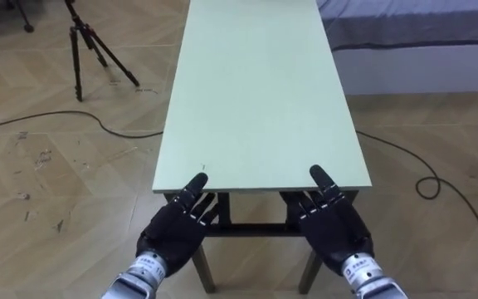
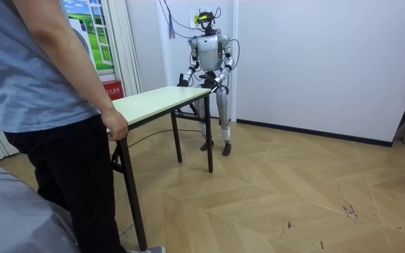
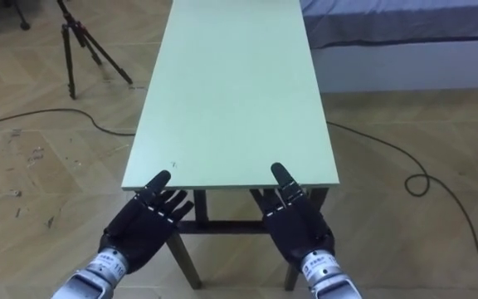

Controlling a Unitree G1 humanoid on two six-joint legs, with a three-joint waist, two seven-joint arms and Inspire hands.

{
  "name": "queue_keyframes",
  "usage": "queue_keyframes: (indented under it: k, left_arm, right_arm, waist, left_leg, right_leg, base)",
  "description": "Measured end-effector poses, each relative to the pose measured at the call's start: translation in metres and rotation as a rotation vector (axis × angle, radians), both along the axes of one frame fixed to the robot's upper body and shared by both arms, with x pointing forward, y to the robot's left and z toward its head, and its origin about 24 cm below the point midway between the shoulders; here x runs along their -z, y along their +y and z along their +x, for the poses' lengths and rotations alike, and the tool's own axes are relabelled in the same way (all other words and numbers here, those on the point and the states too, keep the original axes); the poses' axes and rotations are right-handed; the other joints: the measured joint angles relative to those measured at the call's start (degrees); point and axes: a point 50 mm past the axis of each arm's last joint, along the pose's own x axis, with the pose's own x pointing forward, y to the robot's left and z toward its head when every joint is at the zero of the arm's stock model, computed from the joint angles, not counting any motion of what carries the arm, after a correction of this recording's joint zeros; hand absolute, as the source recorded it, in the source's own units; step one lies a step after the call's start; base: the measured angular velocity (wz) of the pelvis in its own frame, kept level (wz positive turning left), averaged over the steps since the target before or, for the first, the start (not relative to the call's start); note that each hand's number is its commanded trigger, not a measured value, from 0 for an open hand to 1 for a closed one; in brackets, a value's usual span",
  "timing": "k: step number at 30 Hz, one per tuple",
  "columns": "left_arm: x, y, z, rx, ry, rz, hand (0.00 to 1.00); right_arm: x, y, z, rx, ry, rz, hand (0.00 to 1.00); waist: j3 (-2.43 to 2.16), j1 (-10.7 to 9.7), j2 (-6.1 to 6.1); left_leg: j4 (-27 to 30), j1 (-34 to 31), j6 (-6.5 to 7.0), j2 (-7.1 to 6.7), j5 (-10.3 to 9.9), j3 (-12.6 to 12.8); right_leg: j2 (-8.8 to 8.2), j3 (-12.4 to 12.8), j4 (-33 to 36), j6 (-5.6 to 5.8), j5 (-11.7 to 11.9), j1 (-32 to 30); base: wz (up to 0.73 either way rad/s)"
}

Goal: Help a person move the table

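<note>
Bench [image 1: 256,91] runs lengthwise straight ahead; its near short edge sits at left hand [image 1: 178,226] and right hand [image 1: 332,223] equally (fingers straight, nothing clenched).

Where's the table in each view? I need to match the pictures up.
Left eye view: the table runs up the middle, its near short edge at the left hand and right hand.
Right eye view: the table runs up the picture, slightly left of centre.
Room view: the table stands left of centre, between the person's hand and the robot.
Shared landmark: the short edge at the robot's hands.
</note>
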Motion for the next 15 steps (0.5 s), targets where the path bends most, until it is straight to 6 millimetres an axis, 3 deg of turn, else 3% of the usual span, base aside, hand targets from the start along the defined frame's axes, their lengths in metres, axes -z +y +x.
queue_keyframes:
  k: [15]
  left_arm:
    - [-0.0057,-0.0035,0.0045,-0.038,0.02,-0.001,0.0]
  right_arm:
    - [-0.0041,-0.0021,0.0044,0.071,-0.009,0.02,0.0]
  waist:
    - [-0.03,-0.4,-0.06]
  left_leg:
    - [-0.1,-0.8,0.0,-0.02,0.0,-0.1]
  right_leg:
    - [0.13,0.4,0.4,-0.05,0.1,-0.7]
  base:
    - [-0.03]
